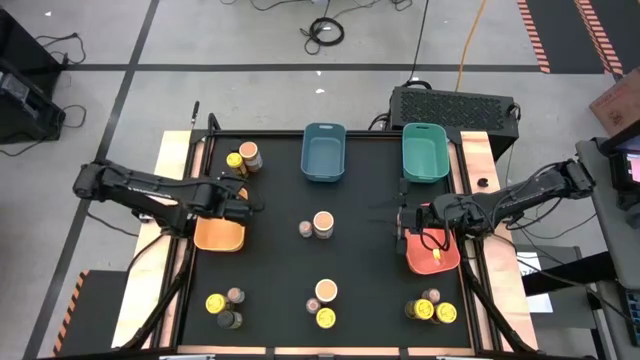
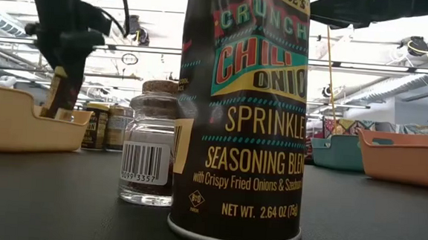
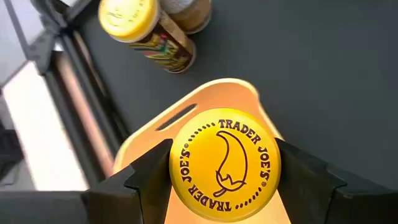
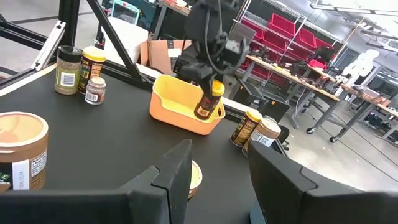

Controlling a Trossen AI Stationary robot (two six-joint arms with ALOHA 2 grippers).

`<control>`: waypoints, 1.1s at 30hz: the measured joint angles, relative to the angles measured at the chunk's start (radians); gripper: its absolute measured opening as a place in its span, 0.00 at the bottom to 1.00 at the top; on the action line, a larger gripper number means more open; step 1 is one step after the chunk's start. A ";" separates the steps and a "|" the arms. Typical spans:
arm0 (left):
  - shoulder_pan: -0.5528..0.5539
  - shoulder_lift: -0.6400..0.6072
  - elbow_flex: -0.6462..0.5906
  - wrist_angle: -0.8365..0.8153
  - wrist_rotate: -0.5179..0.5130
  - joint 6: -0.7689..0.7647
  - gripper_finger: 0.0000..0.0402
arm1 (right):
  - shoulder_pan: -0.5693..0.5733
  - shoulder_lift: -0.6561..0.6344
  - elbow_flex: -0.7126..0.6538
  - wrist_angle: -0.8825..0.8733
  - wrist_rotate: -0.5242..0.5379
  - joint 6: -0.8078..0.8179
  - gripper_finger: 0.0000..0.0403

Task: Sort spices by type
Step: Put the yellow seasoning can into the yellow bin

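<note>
My left gripper is shut on a yellow-lidded spice jar over the far end of the orange bin at the table's left. My right gripper hovers open and level by the red bin at the right, with nothing between its fingers. Other spices stand upright on the black mat: a pair at the far left, a peach-topped jar with a tiny one at the centre, and groups along the near edge. My left gripper pinches the yellow-lidded jar by its two opposite sides just under the lid, one finger on each side. The fingers slant down from above. The jar hangs tilted below them, its lower end inside the orange bin; whether it touches the bin's floor I cannot tell.
A blue bin and a teal bin stand at the far edge. In the low view a tall seasoning jar and a small glass jar fill the foreground. Bare mat lies between the jar groups.
</note>
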 joint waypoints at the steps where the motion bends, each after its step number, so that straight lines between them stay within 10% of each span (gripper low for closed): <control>1: 0.008 -0.001 -0.014 0.015 0.000 0.008 0.59 | 0.000 0.000 0.000 0.000 0.000 0.000 0.37; 33: 0.108 -0.006 -0.121 0.195 0.075 0.164 0.73 | 0.000 0.000 -0.001 -0.004 0.000 -0.018 0.37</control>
